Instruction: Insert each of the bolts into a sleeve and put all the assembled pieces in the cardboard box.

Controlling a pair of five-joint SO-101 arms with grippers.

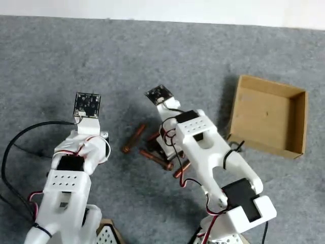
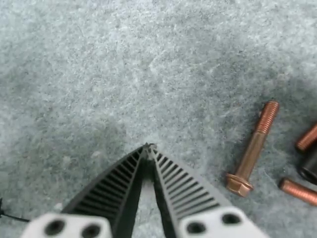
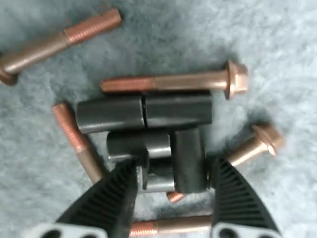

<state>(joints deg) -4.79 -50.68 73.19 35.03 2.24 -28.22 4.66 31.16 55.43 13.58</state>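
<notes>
My right gripper (image 3: 173,171) is open and low over a pile of black sleeves and copper bolts. Its fingers stand either side of one short sleeve (image 3: 188,158) and the end of another (image 3: 133,145). Two more sleeves (image 3: 143,111) lie end to end just beyond, next to a long bolt (image 3: 173,82). Other bolts (image 3: 59,39) lie around the pile (image 1: 157,152). My left gripper (image 2: 148,148) is shut with nothing in it, its tips close to the grey mat, a little way from a lone bolt (image 2: 252,151) (image 1: 133,138). The cardboard box (image 1: 299,122) holds nothing.
The grey felt mat (image 1: 76,56) covers the table. The box stands at the right, past the right arm (image 1: 203,137). The left arm's black cable (image 1: 15,140) loops out at the left edge.
</notes>
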